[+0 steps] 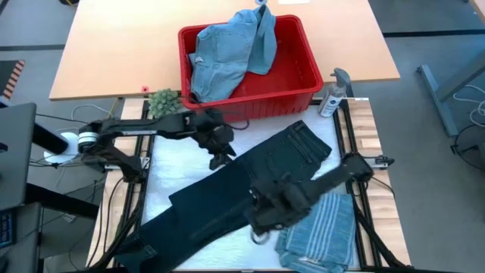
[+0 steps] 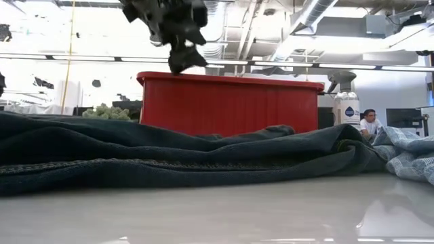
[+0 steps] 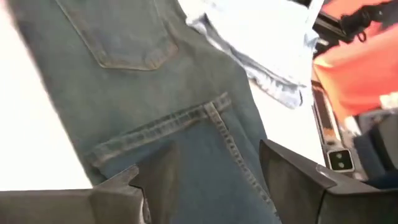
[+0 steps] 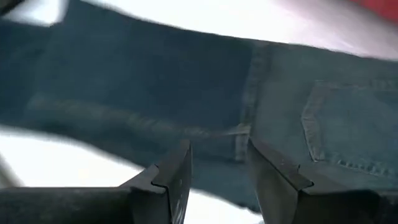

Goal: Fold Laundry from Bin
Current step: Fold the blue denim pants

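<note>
Under both grippers: dark trousers point(image 1: 250, 186) partly folded on table.
R gripper point(image 4: 219, 180) over trousers' middle, fingers apart, nothing between; striped shirt point(image 1: 318, 235) just beside it. L gripper point(image 1: 220, 157) above trousers' edge, fingers apart, empty. Beyond L: red bin point(image 1: 292, 98) w/ light denim pieces point(image 1: 227, 53) inside.

The right arm covers the middle of the dark trousers point(image 1: 227, 201); one leg end is folded back near the pocket.

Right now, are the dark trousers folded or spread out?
Partly folded. The dark trousers lie lengthwise, diagonally across the white mat, waistband toward the red bin, with one leg folded back toward the pocket.
</note>
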